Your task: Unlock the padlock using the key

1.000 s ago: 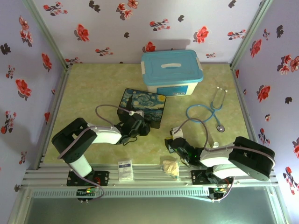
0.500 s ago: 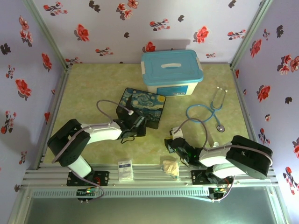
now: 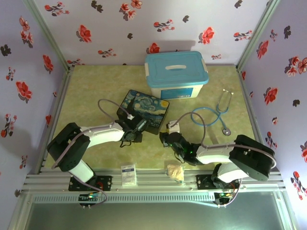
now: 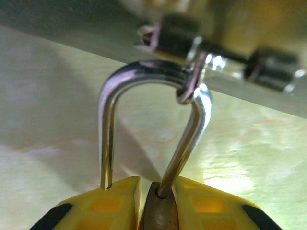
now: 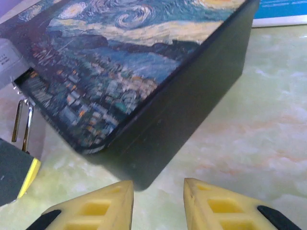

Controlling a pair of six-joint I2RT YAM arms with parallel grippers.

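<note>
Inside left gripper (image 4: 156,191), padlock (image 4: 160,214), shackle (image 4: 108,139) hooked through hasp (image 4: 192,48)

Bright, even light, soft shadows. Glare streaks the padlock (image 4: 106,143); the hasp (image 4: 211,43) above it is blurred.

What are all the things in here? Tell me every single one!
padlock: one, brass with silver shackle, hooked on the box's latch
starry-night box: one, dark blue, table middle
storage bin: one, blue lid, behind the box
stethoscope: one, blue, right side
white packet: one, white, near edge
tan wad: one, tan, near edge
left gripper: one, yellow fingers, shut on padlock
right gripper: one, yellow fingers, open, near the box
</note>
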